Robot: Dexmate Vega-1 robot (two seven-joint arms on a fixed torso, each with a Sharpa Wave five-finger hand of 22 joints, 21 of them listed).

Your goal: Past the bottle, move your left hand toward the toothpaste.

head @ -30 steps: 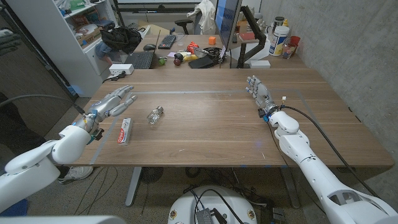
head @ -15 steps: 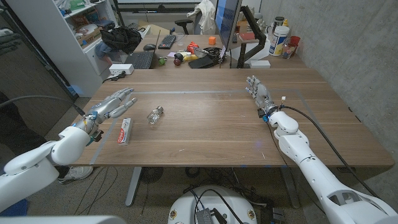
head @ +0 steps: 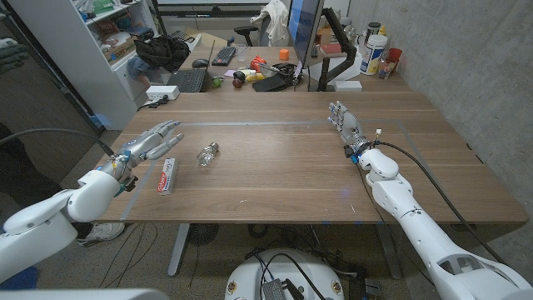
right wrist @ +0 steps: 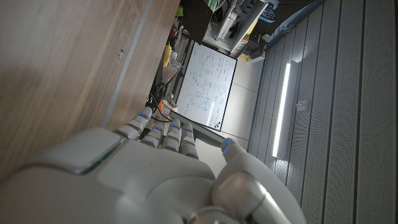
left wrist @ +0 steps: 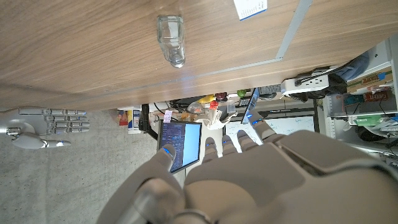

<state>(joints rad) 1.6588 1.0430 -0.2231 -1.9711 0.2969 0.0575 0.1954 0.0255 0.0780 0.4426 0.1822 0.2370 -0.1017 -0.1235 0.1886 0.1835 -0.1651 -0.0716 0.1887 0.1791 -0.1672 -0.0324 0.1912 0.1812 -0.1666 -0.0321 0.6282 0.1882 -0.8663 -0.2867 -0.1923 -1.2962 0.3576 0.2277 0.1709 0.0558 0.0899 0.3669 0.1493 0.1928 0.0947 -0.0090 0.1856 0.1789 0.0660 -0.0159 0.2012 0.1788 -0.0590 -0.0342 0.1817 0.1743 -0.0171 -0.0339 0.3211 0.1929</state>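
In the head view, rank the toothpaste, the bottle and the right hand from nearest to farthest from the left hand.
1. Toothpaste: lies just beside the left hand, on its inner side.
2. Bottle: lies on its side, farther toward the table's middle.
3. Right hand: across the table, on the robot's right.

The left hand (head: 148, 144) reaches in at the worktop's left edge, fingers (head: 166, 132) extended and apart, holding nothing. The right hand (head: 345, 122), fingers straight, stands toward the right edge.
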